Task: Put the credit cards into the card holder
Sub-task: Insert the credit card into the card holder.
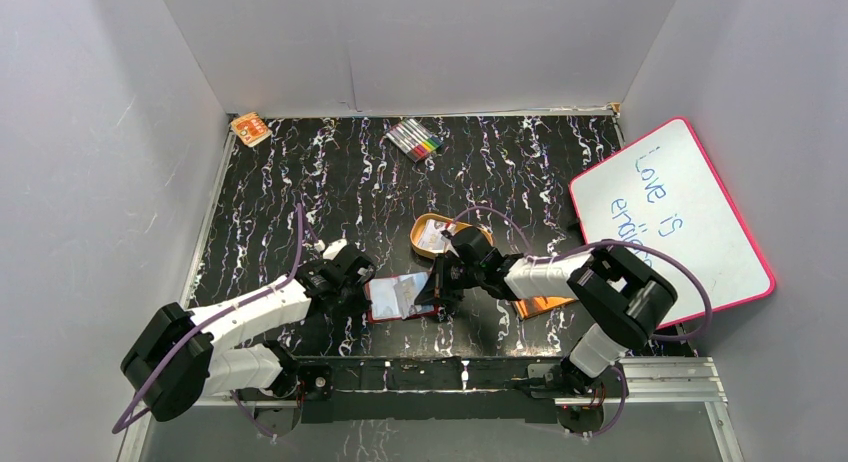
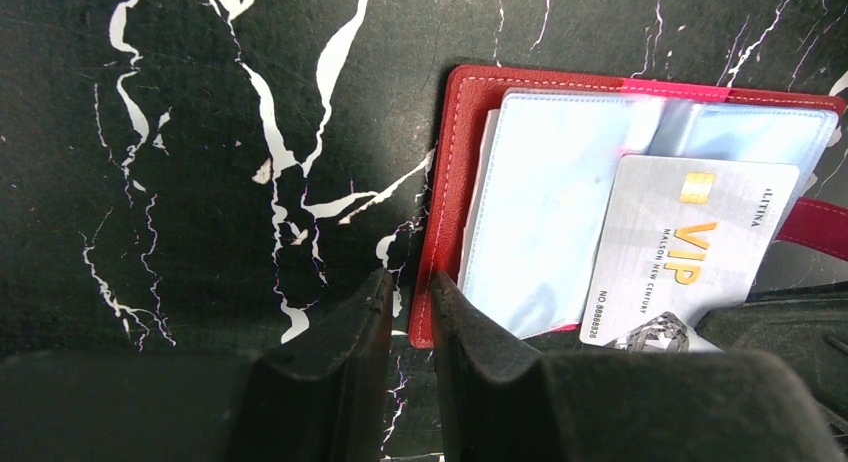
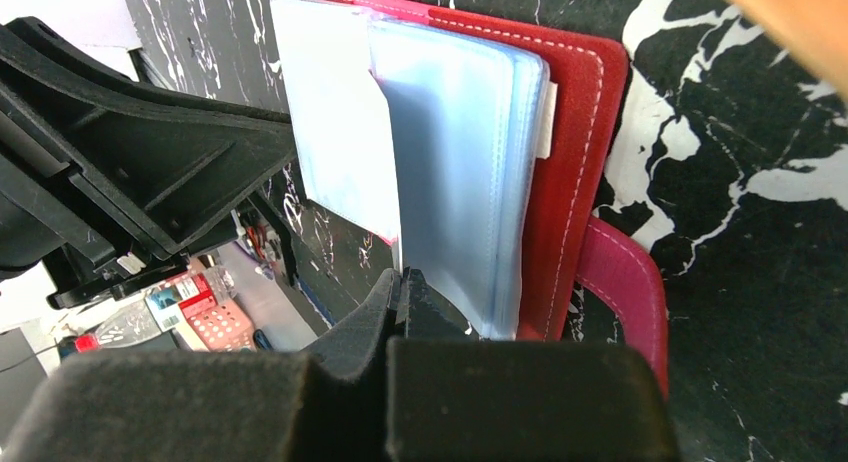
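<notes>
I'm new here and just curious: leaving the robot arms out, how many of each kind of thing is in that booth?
Red card holder: 1
Orange tray: 1
Credit cards: 2 in sight, VIP card and pale card in that tray
Marker set: 1
Whiteboard: 1
Small orange packet: 1
Orange-brown flat item: 1
Total: 8

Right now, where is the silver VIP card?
The VIP card lies on the clear sleeves of the open red wallet, right of centre in the left wrist view, pinched by the right fingers.
</notes>
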Controlling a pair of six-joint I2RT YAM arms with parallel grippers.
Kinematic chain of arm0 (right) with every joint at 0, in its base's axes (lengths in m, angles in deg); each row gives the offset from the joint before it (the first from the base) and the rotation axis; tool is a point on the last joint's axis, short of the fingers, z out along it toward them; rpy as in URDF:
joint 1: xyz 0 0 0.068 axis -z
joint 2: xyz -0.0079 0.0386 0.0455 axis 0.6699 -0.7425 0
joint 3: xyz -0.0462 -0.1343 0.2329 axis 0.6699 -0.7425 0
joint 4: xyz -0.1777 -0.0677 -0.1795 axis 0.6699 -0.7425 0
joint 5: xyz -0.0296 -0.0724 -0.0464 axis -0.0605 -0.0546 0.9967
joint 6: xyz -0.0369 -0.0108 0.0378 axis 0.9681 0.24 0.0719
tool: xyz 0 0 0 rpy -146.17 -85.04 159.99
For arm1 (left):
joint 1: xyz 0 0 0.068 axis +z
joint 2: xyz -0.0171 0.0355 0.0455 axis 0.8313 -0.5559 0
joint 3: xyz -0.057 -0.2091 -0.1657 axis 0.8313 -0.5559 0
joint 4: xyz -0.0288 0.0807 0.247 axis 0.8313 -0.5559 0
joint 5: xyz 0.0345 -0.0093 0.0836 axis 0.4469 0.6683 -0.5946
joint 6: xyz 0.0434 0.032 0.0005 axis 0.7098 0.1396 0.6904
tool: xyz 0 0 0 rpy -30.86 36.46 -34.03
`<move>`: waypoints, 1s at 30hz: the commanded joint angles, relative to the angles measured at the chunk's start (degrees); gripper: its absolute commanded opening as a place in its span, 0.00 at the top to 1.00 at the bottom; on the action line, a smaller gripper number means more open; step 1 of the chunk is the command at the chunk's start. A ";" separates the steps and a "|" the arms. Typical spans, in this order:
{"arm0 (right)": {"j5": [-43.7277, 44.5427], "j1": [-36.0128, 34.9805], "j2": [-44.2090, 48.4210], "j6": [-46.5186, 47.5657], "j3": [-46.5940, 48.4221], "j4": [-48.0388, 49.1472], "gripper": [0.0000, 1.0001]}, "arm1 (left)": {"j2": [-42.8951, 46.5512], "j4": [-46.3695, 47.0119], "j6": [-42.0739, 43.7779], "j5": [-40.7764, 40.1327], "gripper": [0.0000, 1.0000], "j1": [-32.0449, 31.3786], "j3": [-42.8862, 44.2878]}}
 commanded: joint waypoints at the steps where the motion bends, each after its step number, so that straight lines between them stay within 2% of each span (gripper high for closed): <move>1: -1.22 0.13 -1.38 -0.34 1.59 1.68 1.00 | -0.65 -1.57 -0.09 0.34 0.81 0.26 -2.34; 24: -3.09 -0.31 -3.15 -0.99 2.82 3.12 1.00 | -4.32 -0.44 2.05 0.70 0.83 0.26 -0.82; 30: -1.25 -0.35 -3.09 -2.13 2.20 5.60 1.00 | -3.75 -1.22 2.04 -0.01 0.85 0.26 -1.46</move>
